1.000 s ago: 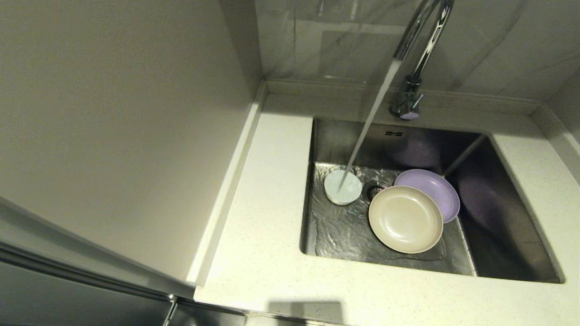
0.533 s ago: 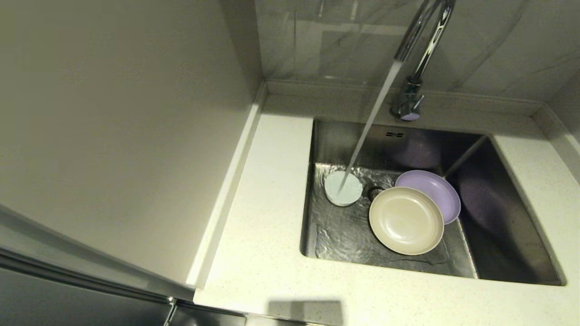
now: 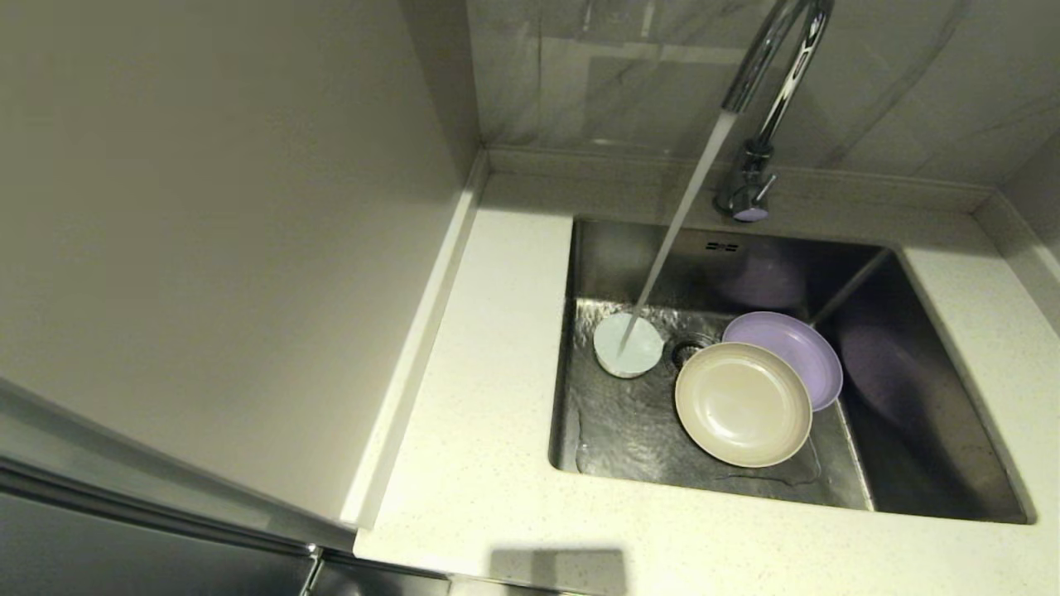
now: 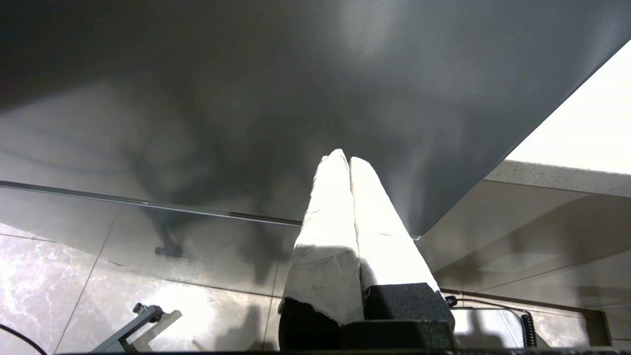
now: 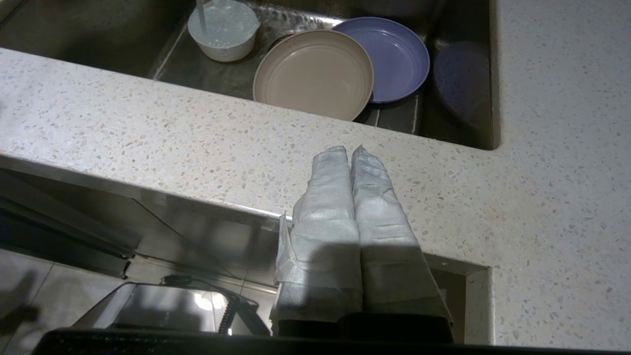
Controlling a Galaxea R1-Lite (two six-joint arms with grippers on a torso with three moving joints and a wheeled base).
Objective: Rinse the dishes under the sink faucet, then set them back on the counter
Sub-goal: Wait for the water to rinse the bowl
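Observation:
Three dishes lie in the steel sink [image 3: 927,414]: a small white bowl [image 3: 627,343] [image 5: 224,28] under the running stream, a beige plate [image 3: 743,403] [image 5: 313,74] and, partly under it, a lilac plate [image 3: 799,348] [image 5: 394,56]. Water pours from the chrome faucet [image 3: 766,74] into the bowl. Neither arm shows in the head view. My right gripper [image 5: 350,149] is shut and empty, over the counter's [image 3: 472,430] front edge, short of the sink. My left gripper [image 4: 343,158] is shut and empty, below a grey panel.
A tall grey cabinet side [image 3: 207,232] walls off the counter's left. Grey marbled wall tile [image 3: 911,83] stands behind the faucet. A raised rim [image 3: 1019,240] borders the counter at the right. Water ripples over the sink floor around the drain strainer [image 3: 686,352].
Water keeps running into the bowl; the dishes have not shifted.

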